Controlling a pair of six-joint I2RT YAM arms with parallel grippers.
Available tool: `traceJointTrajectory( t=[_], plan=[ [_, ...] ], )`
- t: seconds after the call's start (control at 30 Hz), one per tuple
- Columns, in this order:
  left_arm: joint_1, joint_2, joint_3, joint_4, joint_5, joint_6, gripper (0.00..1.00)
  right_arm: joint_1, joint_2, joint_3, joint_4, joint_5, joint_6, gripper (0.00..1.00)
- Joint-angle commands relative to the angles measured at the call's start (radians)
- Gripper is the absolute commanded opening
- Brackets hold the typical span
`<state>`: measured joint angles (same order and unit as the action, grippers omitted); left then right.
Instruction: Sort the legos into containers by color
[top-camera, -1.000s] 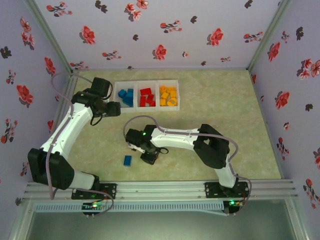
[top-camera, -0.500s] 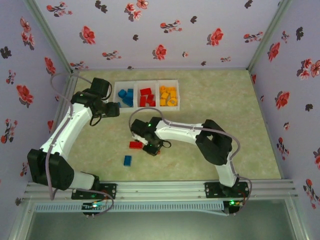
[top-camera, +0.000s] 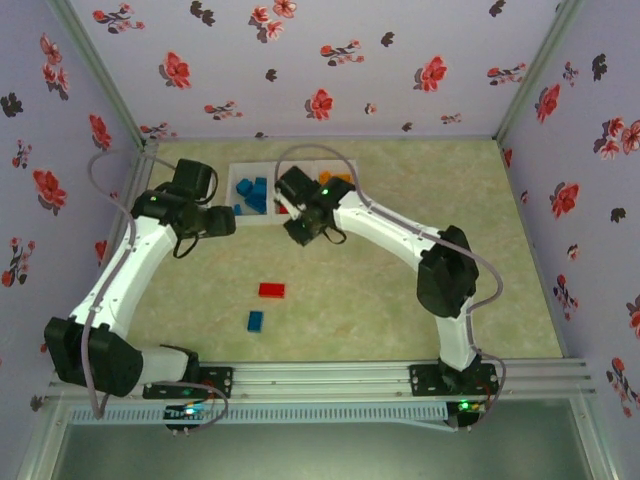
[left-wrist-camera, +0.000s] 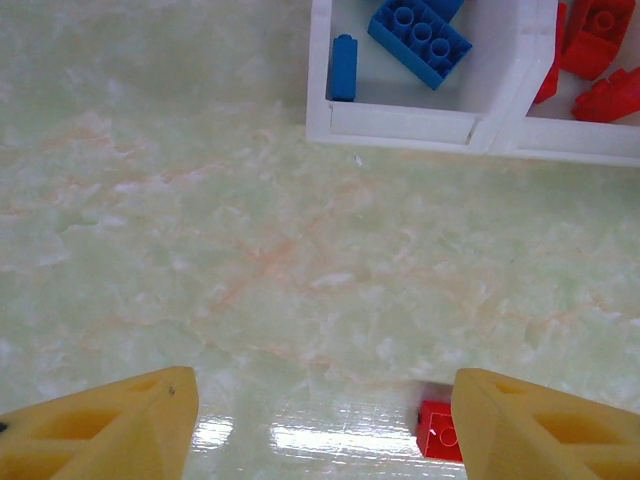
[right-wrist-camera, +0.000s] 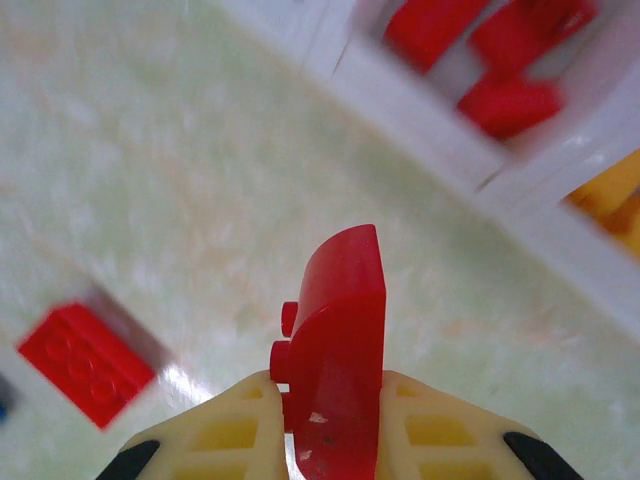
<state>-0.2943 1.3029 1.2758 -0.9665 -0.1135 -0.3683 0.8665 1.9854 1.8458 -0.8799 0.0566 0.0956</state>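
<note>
My right gripper (right-wrist-camera: 330, 400) is shut on a red lego with a curved top (right-wrist-camera: 338, 320), which stands on end between the fingers. In the top view that gripper (top-camera: 300, 232) hangs just in front of the containers (top-camera: 250, 166), and its arm covers the middle and right bins. The left bin holds blue legos (top-camera: 252, 192). My left gripper (top-camera: 225, 222) stands open over bare table left of the bins, nothing between its fingers (left-wrist-camera: 110, 430). A red lego (top-camera: 271, 290) and a blue lego (top-camera: 255, 321) lie loose on the near table.
The left wrist view shows the blue bin's front wall (left-wrist-camera: 400, 122), the red bin beside it (left-wrist-camera: 590, 140) and the loose red lego (left-wrist-camera: 440, 432) by the right finger. Flowered walls close in the table on three sides.
My right gripper shut on the red curved lego near the table's front and carried it up toward the bins, uncovering the flat red lego. The left arm barely shifted.
</note>
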Motion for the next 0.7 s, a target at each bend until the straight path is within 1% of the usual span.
traceJointTrajectory(
  t=[0.0,0.13,0.23,0.37,0.4,0.47,0.53,0.63,0.67],
  plan=[
    [0.008,-0.032,-0.016,-0.026,-0.016,-0.025,0.69,-0.032,0.061,0.137,0.016,0.052,0.059,0.18],
    [0.008,-0.048,-0.029,-0.027,-0.005,-0.036,0.69,-0.06,0.179,0.317,0.011,0.075,0.075,0.19],
    [0.005,-0.056,-0.048,-0.012,0.037,-0.053,0.68,-0.08,0.274,0.425,0.032,0.093,0.081,0.21],
    [-0.01,-0.061,-0.082,0.008,0.055,-0.074,0.68,-0.114,0.401,0.607,0.013,0.073,0.116,0.24],
    [-0.012,-0.063,-0.087,0.011,0.057,-0.077,0.68,-0.121,0.428,0.647,0.005,0.065,0.121,0.27],
    [-0.021,-0.067,-0.102,0.015,0.064,-0.085,0.68,-0.134,0.467,0.712,-0.009,0.059,0.138,0.42],
    [-0.031,-0.07,-0.114,0.019,0.066,-0.094,0.69,-0.145,0.471,0.722,-0.011,0.047,0.151,0.52],
    [-0.047,-0.071,-0.135,0.027,0.069,-0.113,0.74,-0.15,0.441,0.684,-0.012,0.052,0.152,0.63],
    [-0.056,-0.07,-0.142,0.031,0.07,-0.122,0.76,-0.15,0.426,0.664,-0.012,0.059,0.15,0.64]
  ],
)
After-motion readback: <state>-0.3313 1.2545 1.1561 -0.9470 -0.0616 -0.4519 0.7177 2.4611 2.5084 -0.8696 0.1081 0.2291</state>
